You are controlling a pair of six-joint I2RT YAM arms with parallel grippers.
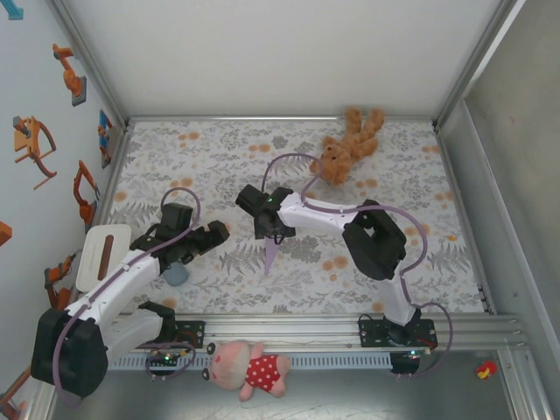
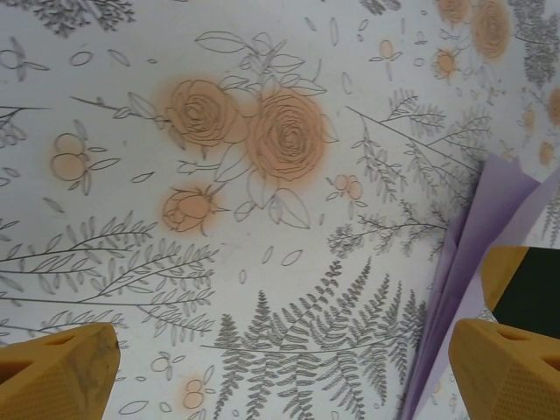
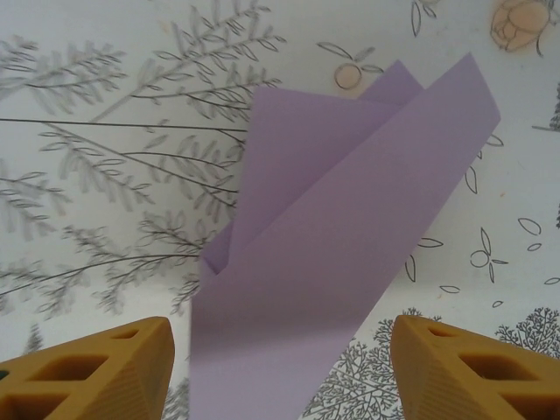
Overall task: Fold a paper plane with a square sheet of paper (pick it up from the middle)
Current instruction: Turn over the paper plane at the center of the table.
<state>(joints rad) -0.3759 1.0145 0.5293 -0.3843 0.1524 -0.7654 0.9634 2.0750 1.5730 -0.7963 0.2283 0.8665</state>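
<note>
Pale lilac folded paper plane (image 1: 271, 254) lies centre frame in the top view on the floral surface (image 1: 394, 153), unpinched between the fingers of the spread right hand (image 3: 284, 367). Left hand (image 2: 280, 376) also spread. Likely featherlight, flimsy, slippery, easily crushed. Pinch gently mid-body on the centre crease.

The paper plane (image 1: 271, 255): pale lilac, folded, narrow; tip nearward.

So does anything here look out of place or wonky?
The pink pig toy lies off the flowered table, on the bare metal ledge at the near edge. The paper plane looks slightly askew too: its folded layers fan apart instead of lining up.
</note>
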